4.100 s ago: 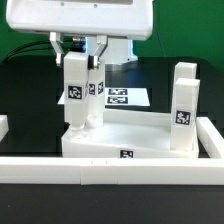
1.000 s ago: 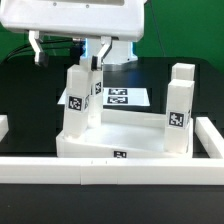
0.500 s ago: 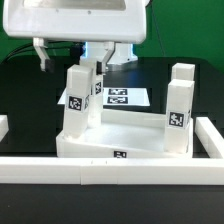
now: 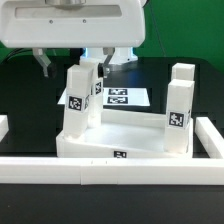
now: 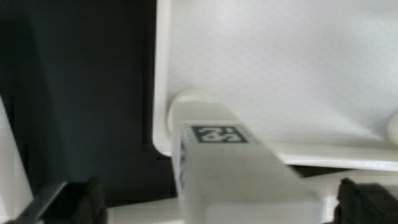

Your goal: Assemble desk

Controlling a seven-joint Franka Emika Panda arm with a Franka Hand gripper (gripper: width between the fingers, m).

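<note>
Exterior view shows the arm's jaws (image 4: 72, 66) hanging spread wide above the front left leg, holding nothing. Four legs stand upright in the desk top (image 4: 120, 140), against the border wall (image 4: 110, 172).

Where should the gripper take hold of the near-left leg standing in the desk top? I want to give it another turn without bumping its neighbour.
Grip the leg near its upper end, from straight above. It stands upright in the desk top, so its flat opposite faces suit the open gripper. Down low the rim crowds it, and another leg stands close behind.
</note>
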